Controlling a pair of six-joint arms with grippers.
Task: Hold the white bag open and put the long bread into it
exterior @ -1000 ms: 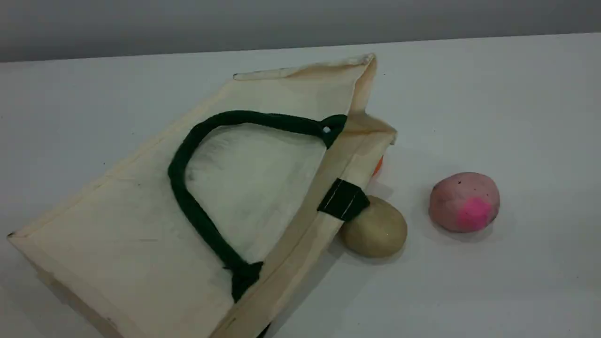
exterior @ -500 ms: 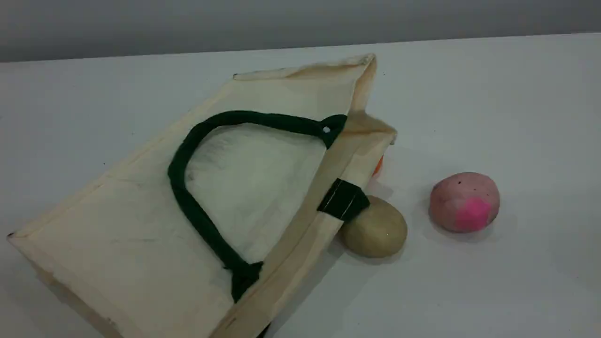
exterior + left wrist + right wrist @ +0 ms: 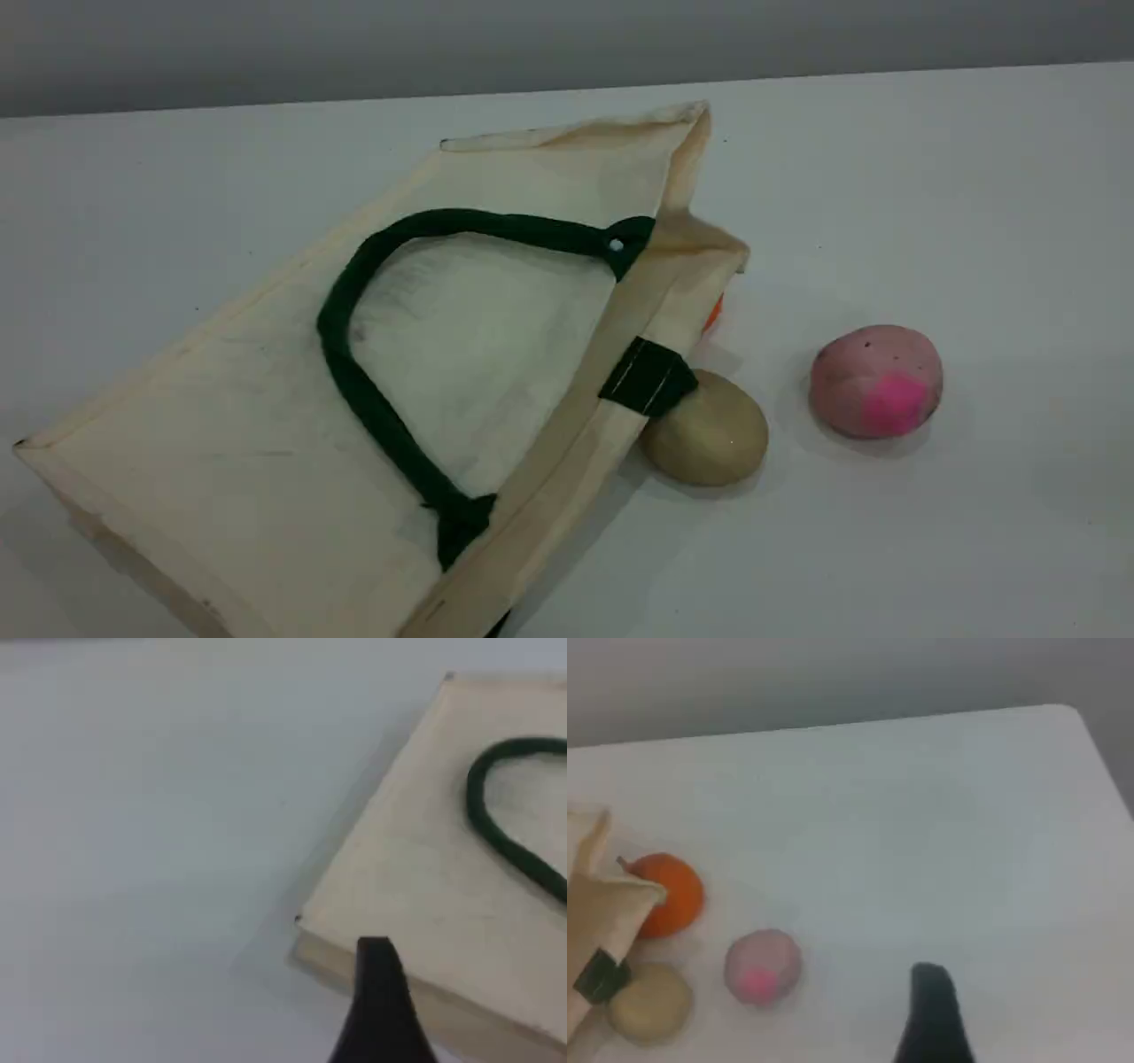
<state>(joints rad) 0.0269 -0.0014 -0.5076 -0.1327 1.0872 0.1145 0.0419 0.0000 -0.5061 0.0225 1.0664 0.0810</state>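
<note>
Lying flat, white bag (image 3: 221, 416), corner just beside left pincer (image 3: 378, 979)

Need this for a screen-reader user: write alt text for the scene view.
A cream canvas bag with a dark green handle lies flat on a white table. A beige lump rests against its mouth edge; a pink ball sits apart to the right.

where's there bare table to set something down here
Bare white table right of the speckled pink ball, on its near side, and left of the cream canvas tote bag. Crowded at the bag's mouth: the beige potato-like lump sits against its rim, the round orange fruit beside its corner.
</note>
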